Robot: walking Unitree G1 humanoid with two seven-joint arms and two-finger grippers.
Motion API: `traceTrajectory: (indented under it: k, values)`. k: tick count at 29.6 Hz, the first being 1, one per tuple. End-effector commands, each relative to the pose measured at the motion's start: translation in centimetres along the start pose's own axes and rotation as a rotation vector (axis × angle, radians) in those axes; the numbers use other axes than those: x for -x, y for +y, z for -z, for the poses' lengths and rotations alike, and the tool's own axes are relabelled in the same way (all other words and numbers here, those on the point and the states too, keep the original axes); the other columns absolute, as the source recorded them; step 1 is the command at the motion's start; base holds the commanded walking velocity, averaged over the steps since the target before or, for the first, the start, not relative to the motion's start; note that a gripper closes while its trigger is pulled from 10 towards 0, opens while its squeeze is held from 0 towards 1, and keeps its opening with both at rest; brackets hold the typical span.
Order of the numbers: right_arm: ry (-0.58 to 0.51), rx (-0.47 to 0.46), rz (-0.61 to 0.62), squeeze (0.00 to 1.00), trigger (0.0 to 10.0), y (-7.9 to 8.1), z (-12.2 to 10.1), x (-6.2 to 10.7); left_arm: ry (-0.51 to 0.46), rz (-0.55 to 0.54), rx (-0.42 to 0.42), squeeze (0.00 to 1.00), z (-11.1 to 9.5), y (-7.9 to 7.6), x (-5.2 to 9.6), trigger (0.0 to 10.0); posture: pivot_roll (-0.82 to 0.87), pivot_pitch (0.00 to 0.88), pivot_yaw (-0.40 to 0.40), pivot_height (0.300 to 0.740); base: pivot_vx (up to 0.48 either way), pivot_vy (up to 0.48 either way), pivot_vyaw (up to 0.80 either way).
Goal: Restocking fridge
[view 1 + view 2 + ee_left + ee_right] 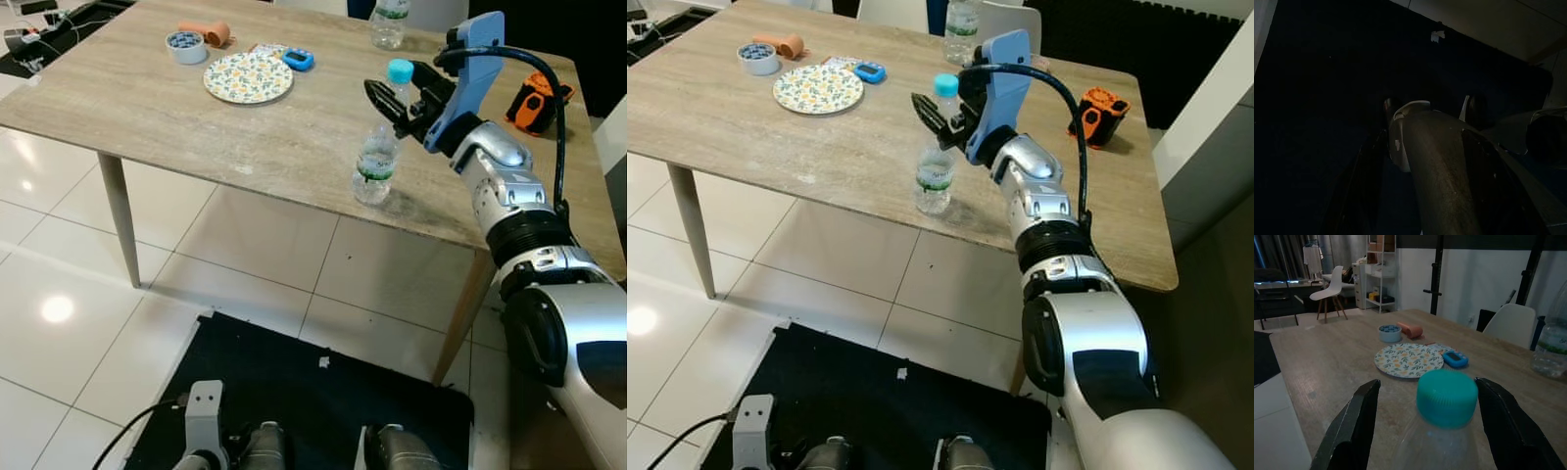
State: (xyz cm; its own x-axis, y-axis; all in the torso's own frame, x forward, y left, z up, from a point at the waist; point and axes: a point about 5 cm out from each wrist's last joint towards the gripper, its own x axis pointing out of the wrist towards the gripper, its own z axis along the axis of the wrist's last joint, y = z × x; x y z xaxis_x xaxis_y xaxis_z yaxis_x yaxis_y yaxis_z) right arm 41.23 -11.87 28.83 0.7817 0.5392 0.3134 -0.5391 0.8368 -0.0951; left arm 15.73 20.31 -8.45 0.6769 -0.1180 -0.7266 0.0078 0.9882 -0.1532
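Water bottle (pixel 376 157) stood upright near the front edge of the wooden table (pixel 147 98), clear plastic with a green label band and a teal cap (pixel 1446 397); it appeared mostly empty or low on water, though the level was hard to read through the clear wall. Right gripper (pixel 397 96) was at cap height, fingers spread, one black finger (pixel 1352 423) to either side of the cap with a gap on the left side only, not gripping it: released, grasping nothing. Left gripper (pixel 1400 161) hung idle in deep shade over the dark mat; whether its fingers were spread or closed could not be told. Judgement on handling: a light bottle, thin-walled and easily dented, smooth and round so liable to twist or slip in a two-finger pinch, and top-heavy to tip if nudged at the cap while so close to the edge. The cap and neck are the stiffest part; a hold just under the cap ring, or lower on the labelled waist with gentle pressure, looked the safer choice. Also on the table, well apart: patterned plate (pixel 248 76), small blue bowl (pixel 185 45), second bottle (pixel 390 22), orange tool (pixel 534 102).
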Motion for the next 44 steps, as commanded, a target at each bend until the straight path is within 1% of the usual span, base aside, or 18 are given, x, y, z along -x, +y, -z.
traceTrajectory:
  k: [1, 3, 4, 5, 6, 18, 24, 27, 30, 31, 32, 33, 34, 36, 37, 39, 42, 44]
  values:
    - [0.002, -0.023, 0.017, 0.00, 10.0, -0.1, 0.0, -0.1, 0.069, -0.004, -0.004, 0.00, 1.8, 0.4, 0.7, 10.0, 0.09, 0.137, -0.039, 0.740, 0.000, 0.000, 0.00]
    - [0.006, -0.026, 0.032, 0.00, 10.0, 0.1, 0.0, -0.4, 0.069, -0.003, -0.004, 0.00, 1.9, 0.3, 0.7, 10.0, 0.09, 0.142, -0.041, 0.740, 0.000, 0.000, 0.00]
    - [0.011, -0.029, 0.044, 0.00, 9.4, 0.3, 0.0, -0.6, 0.068, -0.002, -0.003, 0.00, 1.9, 0.3, 0.8, 10.0, 0.10, 0.144, -0.042, 0.740, 0.000, 0.000, 0.00]
    - [0.011, -0.029, 0.044, 0.00, 9.4, 0.3, 0.0, -0.6, 0.068, -0.002, -0.003, 0.00, 1.9, 0.3, 0.8, 10.0, 0.10, 0.144, -0.042, 0.740, 0.000, 0.000, 0.00]
    - [0.014, -0.030, 0.051, 0.00, 0.0, 0.4, 0.0, -0.8, 0.067, -0.002, -0.002, 0.00, 1.9, 0.3, 0.8, 10.0, 0.10, 0.144, -0.042, 0.740, 0.000, 0.000, 0.00]
    - [-0.022, -0.054, 0.007, 0.00, 0.0, 0.6, -0.2, -0.6, 0.069, -0.001, 0.001, 0.00, 1.8, 0.1, 0.6, 10.0, 0.08, 0.127, -0.044, 0.740, 0.000, 0.000, 0.00]
    - [-0.159, -0.100, -0.351, 0.00, 0.0, 2.7, -1.2, 0.7, 0.066, -0.004, 0.009, 0.00, 1.3, -0.2, 0.2, 10.0, 0.06, 0.102, -0.046, 0.740, 0.000, 0.000, 0.00]
    - [-0.176, -0.116, -0.390, 0.00, 0.0, 2.9, -1.4, 1.0, 0.065, -0.006, 0.011, 0.00, 1.2, -0.2, 0.2, 10.0, 0.06, 0.102, -0.046, 0.740, 0.000, 0.000, 0.00]
    - [-0.258, -0.230, -0.582, 0.00, 0.0, 4.0, -2.1, 3.5, 0.048, -0.043, 0.023, 0.00, 0.5, 0.4, 0.1, 10.0, 0.05, 0.088, -0.046, 0.740, 0.000, 0.000, 0.00]
    - [-0.258, -0.230, -0.582, 0.00, 0.0, 4.0, -2.1, 3.5, 0.048, -0.043, 0.023, 0.00, 0.5, 0.4, 0.1, 10.0, 0.05, 0.088, -0.046, 0.740, 0.000, 0.000, 0.00]
    - [-0.265, -0.263, -0.662, 0.00, 0.0, 4.6, -2.0, 4.8, 0.040, -0.067, 0.031, 0.00, 0.2, 1.0, 0.1, 10.0, 0.05, 0.086, -0.046, 0.740, 0.000, 0.000, 0.00]
    - [-0.265, -0.263, -0.662, 0.00, 0.0, 4.6, -2.0, 4.8, 0.040, -0.067, 0.031, 0.00, 0.2, 1.0, 0.1, 10.0, 0.05, 0.086, -0.046, 0.740, 0.000, 0.000, 0.00]
    - [-0.244, -0.275, -0.730, 0.00, 0.0, 5.2, -1.6, 6.0, 0.030, -0.087, 0.037, 0.00, -0.1, 1.5, 0.2, 10.0, 0.05, 0.084, -0.046, 0.740, 0.000, 0.000, 0.00]
    - [-0.123, -0.247, -0.837, 0.00, 0.0, 6.0, 0.3, 8.1, 0.010, -0.130, 0.056, 0.00, -0.8, 2.7, 0.4, 10.0, 0.04, 0.081, -0.046, 0.740, 0.000, 0.000, 0.00]
    - [-0.123, -0.247, -0.837, 0.00, 0.0, 6.0, 0.3, 8.1, 0.010, -0.130, 0.056, 0.00, -0.8, 2.7, 0.4, 10.0, 0.04, 0.081, -0.046, 0.740, 0.000, 0.000, 0.00]
    - [0.008, -0.210, -0.874, 0.00, 0.0, 6.1, 2.4, 9.9, -0.004, -0.161, 0.067, 0.00, -1.3, 3.7, 0.6, 10.0, 0.04, 0.079, -0.046, 0.740, 0.000, 0.000, 0.00]
    - [0.051, -0.197, -0.876, 0.00, 0.0, 6.0, 3.1, 10.5, -0.007, -0.170, 0.069, 0.00, -1.5, 4.0, 0.7, 10.0, 0.04, 0.076, -0.048, 0.740, 0.000, 0.000, 0.00]
    - [0.224, -0.132, -0.819, 0.00, 0.0, 5.1, 5.7, 12.4, -0.014, -0.189, 0.066, 0.00, -1.9, 4.6, 0.8, 10.0, 0.04, 0.075, -0.048, 0.740, 0.000, 0.000, 0.00]
